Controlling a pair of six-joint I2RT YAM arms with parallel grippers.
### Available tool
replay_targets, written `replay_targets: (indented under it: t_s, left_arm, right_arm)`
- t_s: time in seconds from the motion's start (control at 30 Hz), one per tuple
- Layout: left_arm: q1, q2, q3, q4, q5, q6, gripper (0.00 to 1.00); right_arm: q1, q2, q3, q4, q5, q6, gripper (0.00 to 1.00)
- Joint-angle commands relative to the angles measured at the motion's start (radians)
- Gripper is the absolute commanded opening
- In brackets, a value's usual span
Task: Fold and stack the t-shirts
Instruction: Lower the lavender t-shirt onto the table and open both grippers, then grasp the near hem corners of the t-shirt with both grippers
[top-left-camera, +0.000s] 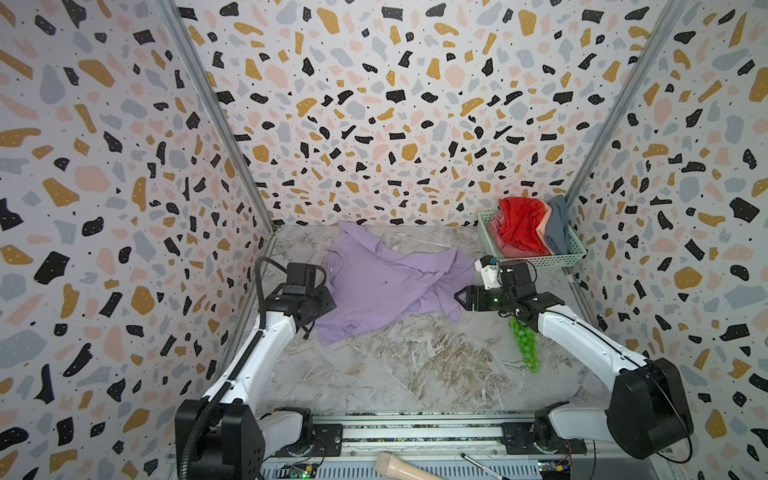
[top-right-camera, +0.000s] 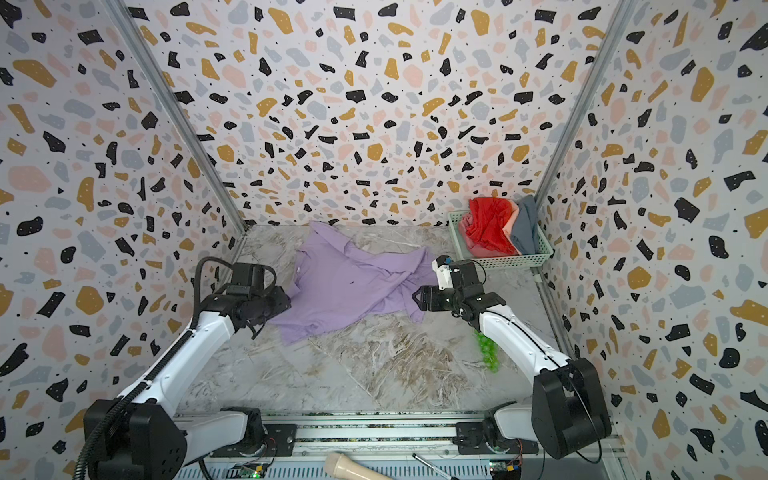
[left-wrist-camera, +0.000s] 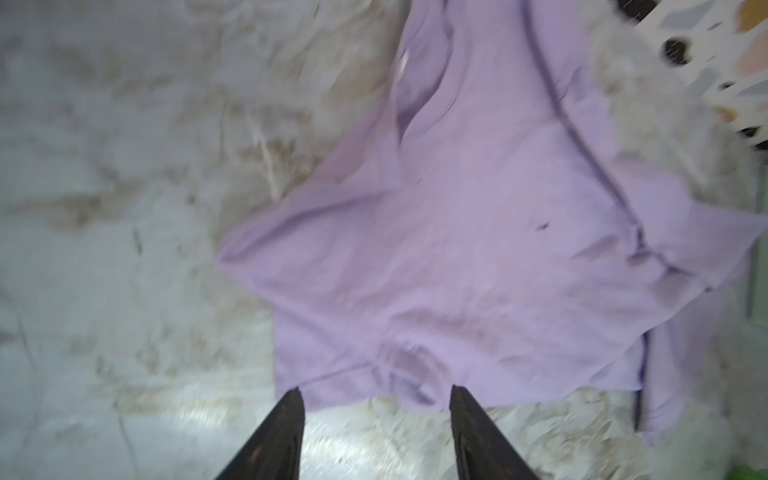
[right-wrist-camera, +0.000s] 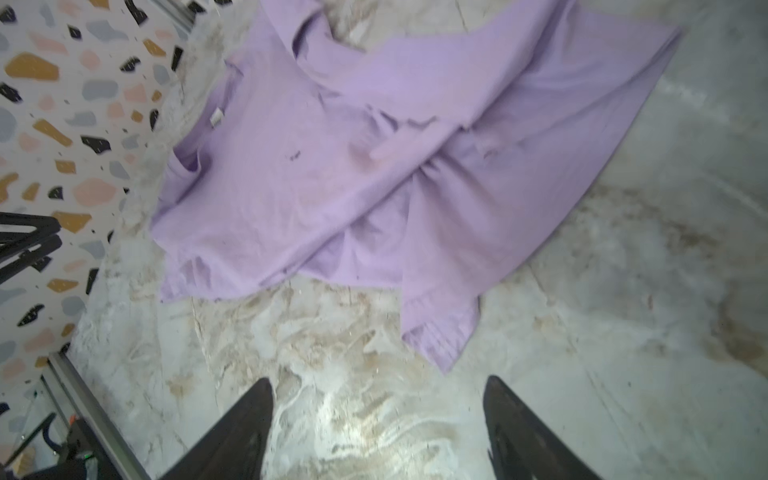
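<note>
The marble-patterned table (top-left-camera: 415, 374) is carrying everything here, and the lavender t-shirt (top-left-camera: 386, 286) is lying on its far half, spread out but crumpled. In both top views the shirt is running from the far wall toward the near left, with a twisted fold reaching right; (top-right-camera: 353, 286) is marking it in a top view. It is also filling much of the left wrist view (left-wrist-camera: 478, 249) and the right wrist view (right-wrist-camera: 332, 166), where its white neck label is showing.

The 2 arms are flanking this shirt. The left gripper (top-left-camera: 326, 301) is hanging at the shirt's left edge; in its wrist view (left-wrist-camera: 374, 392) the fingers are standing apart with nothing between them, their tips just short of the cloth's edge. The right gripper (top-left-camera: 459, 297) is hanging at the shirt's right edge; in its wrist view (right-wrist-camera: 376, 384) the fingers are spread wide over bare table, and a corner of the cloth is lying just beyond them.

The pale green mesh basket (top-left-camera: 552, 260) is sitting in the far right corner. It is holding 3 bunched shirts: the red t-shirt (top-left-camera: 521, 226) on top in the middle, the salmon pink t-shirt (top-left-camera: 515, 251) under it, and the blue-grey t-shirt (top-left-camera: 559, 228) against the right side.

A cluster of green beads (top-left-camera: 525, 345) is lying near the right arm.
</note>
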Motion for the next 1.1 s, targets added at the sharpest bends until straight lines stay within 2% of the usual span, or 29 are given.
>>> replay_targets:
  t_s: [0.0, 0.13, 0.23, 0.37, 0.43, 0.73, 0.83, 0.9, 1.0, 1.07]
  left_arm:
    - [-0.004, -0.076, -0.106, -0.038, 0.03, -0.071, 0.56]
    - [-0.004, -0.09, -0.214, 0.012, 0.062, -0.089, 0.56]
    - [-0.003, -0.056, -0.279, 0.085, 0.042, -0.096, 0.56]
    - [-0.002, 0.027, -0.293, 0.162, 0.043, -0.059, 0.56]
    - [-0.002, 0.051, -0.297, 0.212, 0.078, -0.046, 0.55]
    - [-0.002, 0.118, -0.292, 0.275, 0.034, -0.005, 0.48]
    - [-0.003, 0.135, -0.297, 0.294, 0.031, 0.003, 0.37]
    - [-0.002, 0.141, -0.302, 0.309, 0.03, 0.003, 0.2]
    - [-0.002, 0.144, -0.3, 0.323, 0.049, 0.011, 0.01]
    - [-0.003, 0.139, -0.288, 0.318, 0.068, 0.021, 0.0]
  right_arm:
    - [0.019, -0.062, -0.048, -0.036, 0.025, -0.021, 0.8]
    - [0.061, -0.087, -0.111, 0.002, 0.062, -0.017, 0.82]
    - [0.121, -0.098, -0.133, 0.008, 0.142, -0.014, 0.82]
    - [0.196, -0.11, -0.163, 0.029, 0.233, 0.002, 0.82]
    - [0.215, -0.117, -0.179, 0.043, 0.262, 0.018, 0.82]
    - [0.221, -0.105, -0.224, 0.113, 0.307, 0.049, 0.84]
    - [0.222, -0.073, -0.22, 0.112, 0.327, 0.055, 0.84]
    - [0.222, -0.056, -0.233, 0.136, 0.352, 0.064, 0.85]
    - [0.222, -0.009, -0.233, 0.151, 0.4, 0.072, 0.85]
    - [0.238, 0.017, -0.231, 0.179, 0.43, 0.067, 0.84]
